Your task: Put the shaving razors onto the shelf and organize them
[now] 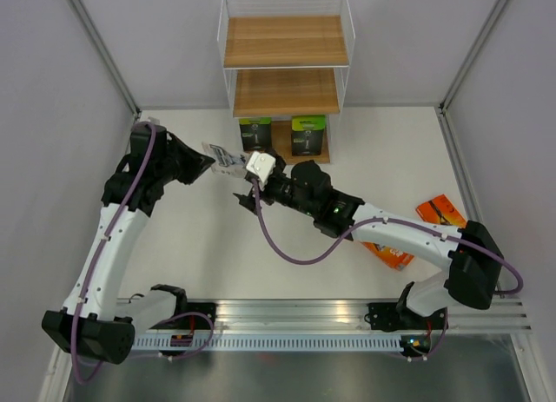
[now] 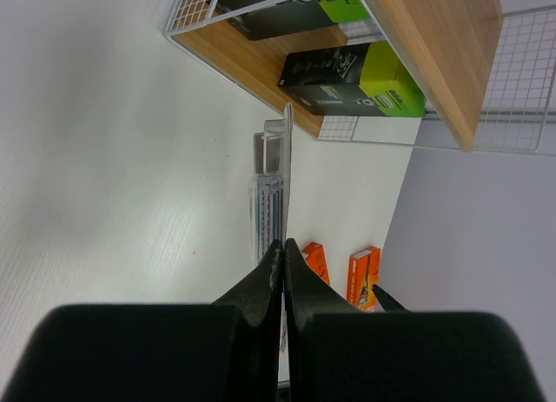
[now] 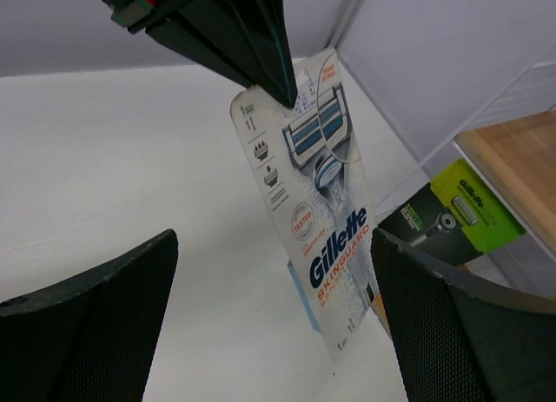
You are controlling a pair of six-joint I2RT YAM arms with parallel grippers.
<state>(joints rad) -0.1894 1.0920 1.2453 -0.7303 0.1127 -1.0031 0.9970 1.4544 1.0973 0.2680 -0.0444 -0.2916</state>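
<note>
White tabletop boxed in by pale grey walls, aluminium rail along 6 o'clock edge. Tall three-tier shelf with light brown wooden boards in thin white wire frame at 12 o'clock, against back wall.

On bottom board, two flat black retail packs with lime-green ends, upright and side by side: left black-and-green pack, right black-and-green pack, slightly apart.

Left gripper at about 10 o'clock of table centre, fingers pinched together on top corner of small clear-and-light-blue Gillette blister pack. Blister pack hanging in air off tabletop, near 7 o'clock corner of bottom board, not touching shelf. Seen edge-on from left wrist. Face-on from right wrist, with blue cartridge and Skinguard lettering readable.

Right gripper just at 5 o'clock of blister pack, fingers spread wide apart, holding nothing. Blister pack ahead of the gap, no contact visible.

Two bright orange flat packs at 3 to 4 o'clock of tabletop, near right wall: far orange pack and near orange pack both partly hidden under right arm.
</note>
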